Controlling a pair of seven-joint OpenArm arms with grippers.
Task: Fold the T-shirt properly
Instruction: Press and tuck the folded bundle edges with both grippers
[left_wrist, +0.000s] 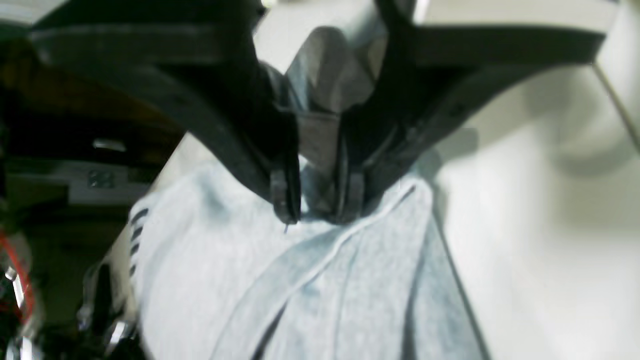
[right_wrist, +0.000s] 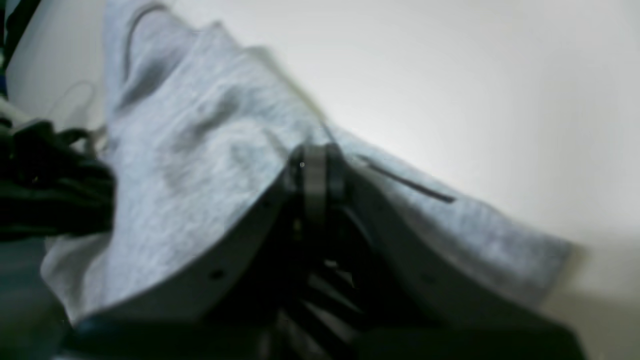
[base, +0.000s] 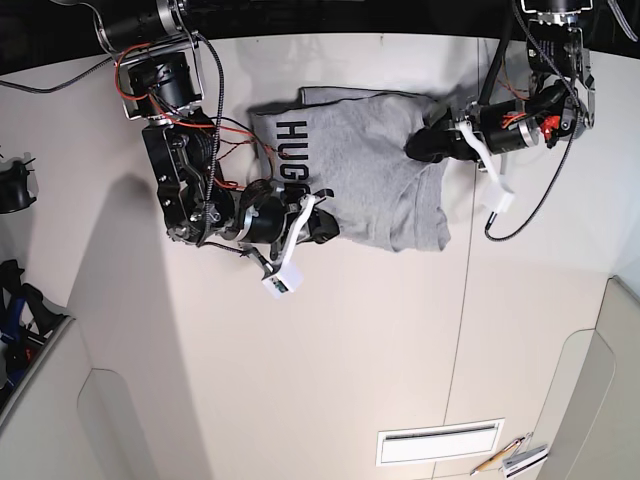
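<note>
Base view: grey T-shirt (base: 375, 170) bunched on the white table (base: 330, 350), left gripper (base: 432, 145) and right gripper (base: 322, 228) both pinching opposite edges; folding barely begun, no neat fold yet

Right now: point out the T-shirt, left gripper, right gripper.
T-shirt (base: 375, 165), base view, plain grey middle.
left gripper (left_wrist: 317, 212), left wrist view, between fingertips pinching cloth.
right gripper (right_wrist: 315, 162), right wrist view, fingertips pinching cloth.
</note>
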